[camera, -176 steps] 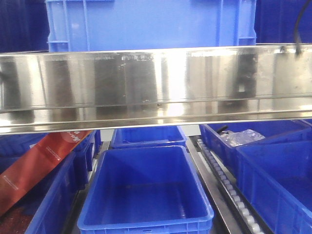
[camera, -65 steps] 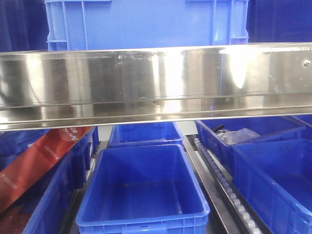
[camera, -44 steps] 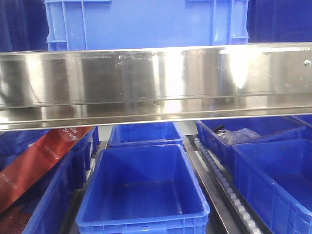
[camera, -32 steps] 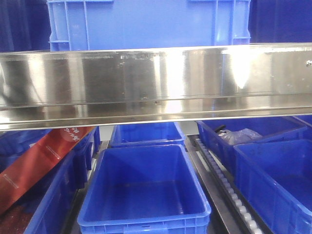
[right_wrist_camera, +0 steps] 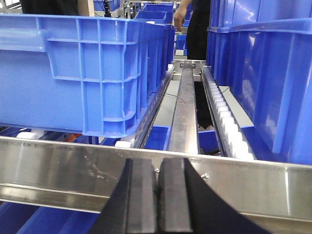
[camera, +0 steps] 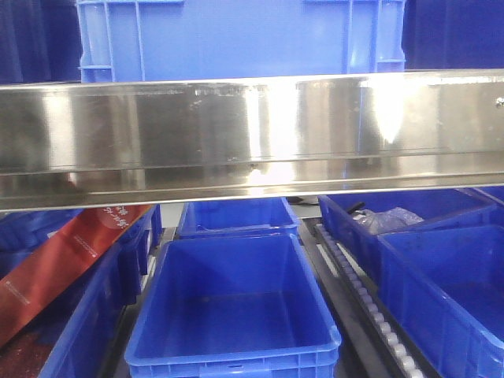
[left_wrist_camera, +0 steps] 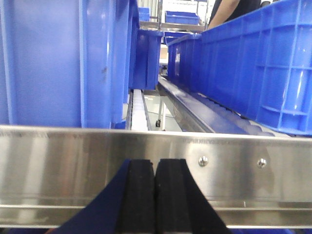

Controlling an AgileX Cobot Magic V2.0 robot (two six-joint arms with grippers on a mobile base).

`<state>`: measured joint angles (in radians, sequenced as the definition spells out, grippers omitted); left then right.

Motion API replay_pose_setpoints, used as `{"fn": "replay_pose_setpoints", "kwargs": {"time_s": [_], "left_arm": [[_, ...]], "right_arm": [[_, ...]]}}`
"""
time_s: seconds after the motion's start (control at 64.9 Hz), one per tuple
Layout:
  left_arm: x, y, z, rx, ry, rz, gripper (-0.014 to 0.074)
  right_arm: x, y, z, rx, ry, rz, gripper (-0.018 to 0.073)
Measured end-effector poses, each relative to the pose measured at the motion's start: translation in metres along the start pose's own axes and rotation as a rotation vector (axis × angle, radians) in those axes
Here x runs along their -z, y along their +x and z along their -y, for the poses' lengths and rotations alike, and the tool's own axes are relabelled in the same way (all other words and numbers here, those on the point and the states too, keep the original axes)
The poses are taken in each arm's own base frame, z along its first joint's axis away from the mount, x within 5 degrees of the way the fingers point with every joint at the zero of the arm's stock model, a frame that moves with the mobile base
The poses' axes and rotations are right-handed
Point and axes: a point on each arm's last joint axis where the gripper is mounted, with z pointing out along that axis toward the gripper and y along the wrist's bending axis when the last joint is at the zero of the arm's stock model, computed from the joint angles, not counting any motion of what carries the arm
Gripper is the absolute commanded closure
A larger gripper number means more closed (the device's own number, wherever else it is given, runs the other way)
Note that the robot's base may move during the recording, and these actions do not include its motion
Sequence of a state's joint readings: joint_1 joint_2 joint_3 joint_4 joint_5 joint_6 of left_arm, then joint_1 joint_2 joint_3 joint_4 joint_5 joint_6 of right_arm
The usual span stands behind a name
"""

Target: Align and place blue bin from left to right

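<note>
Blue bin (camera: 240,39) sits at 12 o'clock on the shelf behind the steel rail (camera: 252,130), seemingly unmoved from a second ago, while the left gripper (left_wrist_camera: 155,195) and right gripper (right_wrist_camera: 158,200) stay clenched, holding nothing.

We see the blue bin (camera: 236,39) as hard moulded plastic with a dull sheen, its flat walls smooth between raised ribs. In front of it the shelf rail (camera: 252,134) is brushed steel, glossy enough to mirror blurred shapes, with faint scuffs. Below, the shallow tub (camera: 233,315) is smoother, shinier plastic that catches soft highlights on its floor. The roller track (camera: 370,303) shows pale, matt plastic wheels in a metal channel. In the wrist views, the left gripper (left_wrist_camera: 155,195) and right gripper (right_wrist_camera: 158,200) carry matt black pads with a rubbery look.
</note>
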<state>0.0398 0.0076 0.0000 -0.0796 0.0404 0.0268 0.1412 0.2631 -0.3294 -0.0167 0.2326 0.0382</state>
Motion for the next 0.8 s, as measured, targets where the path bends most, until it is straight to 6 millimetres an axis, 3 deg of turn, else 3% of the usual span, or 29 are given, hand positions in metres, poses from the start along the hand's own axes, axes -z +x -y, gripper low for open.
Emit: {"fn": "replay_pose_setpoints", "kwargs": {"time_s": [0.802], "left_arm": [[0.0001,-0.0008,0.0,0.009,0.0,0.016,0.0707]], "right_arm": [[0.0,0.0,0.0,0.002,0.0,0.0,0.0629]]}}
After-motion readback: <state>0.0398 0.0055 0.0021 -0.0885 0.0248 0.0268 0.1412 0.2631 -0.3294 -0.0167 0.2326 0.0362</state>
